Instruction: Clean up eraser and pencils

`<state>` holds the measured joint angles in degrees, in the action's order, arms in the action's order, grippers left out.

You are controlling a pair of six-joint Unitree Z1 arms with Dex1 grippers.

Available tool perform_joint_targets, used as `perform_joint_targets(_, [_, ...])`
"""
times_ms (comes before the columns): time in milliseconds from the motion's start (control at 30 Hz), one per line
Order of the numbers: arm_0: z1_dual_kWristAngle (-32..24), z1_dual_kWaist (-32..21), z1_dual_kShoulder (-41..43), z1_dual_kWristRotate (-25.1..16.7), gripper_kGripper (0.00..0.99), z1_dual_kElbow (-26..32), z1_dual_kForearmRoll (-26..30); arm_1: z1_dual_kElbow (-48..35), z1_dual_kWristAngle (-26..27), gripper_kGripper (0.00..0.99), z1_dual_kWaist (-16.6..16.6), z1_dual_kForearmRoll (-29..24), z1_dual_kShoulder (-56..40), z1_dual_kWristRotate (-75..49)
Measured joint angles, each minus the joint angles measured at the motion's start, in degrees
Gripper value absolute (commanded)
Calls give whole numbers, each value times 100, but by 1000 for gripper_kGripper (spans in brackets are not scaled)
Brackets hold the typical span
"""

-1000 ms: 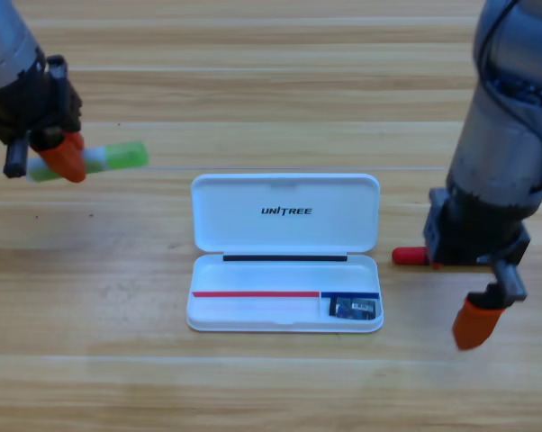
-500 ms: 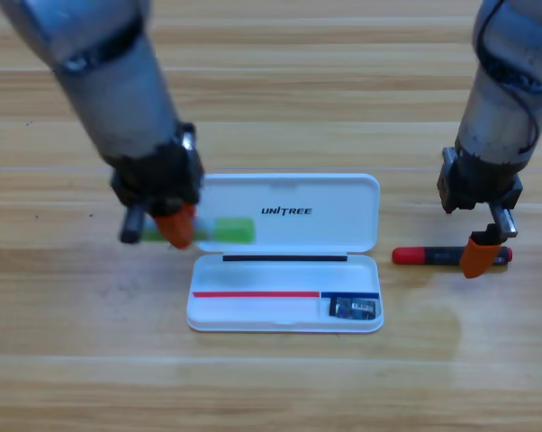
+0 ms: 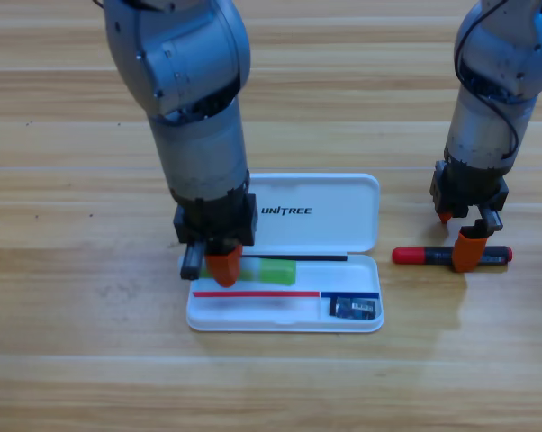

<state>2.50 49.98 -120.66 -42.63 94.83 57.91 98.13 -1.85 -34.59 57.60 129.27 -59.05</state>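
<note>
While the left arm reaches down over the white case (image 3: pixel 289 211) in the middle of the wooden counter (image 3: pixel 73 360), the left gripper (image 3: pixel 219 261) has its fingers closed on the green pencil (image 3: pixel 269 272), held level just above the tray's back edge. The eraser (image 3: pixel 354 309) lies in the tray's small right compartment. Toward the counter's right edge, the right gripper (image 3: pixel 462 241) stands over the red pencil (image 3: pixel 420 256), fingers spread open around it. Only pale plank boards show around them.
</note>
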Motion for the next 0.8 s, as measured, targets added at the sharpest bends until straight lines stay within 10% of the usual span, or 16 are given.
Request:
perform_joint_targets(267, [-91,1,-168,120,0,133,91,3,316,21,9,4,1,-287])
perform_joint_targets(800, [-150,63,-243,357,0,210,163,-4,174,0,13,98,-11,-7])
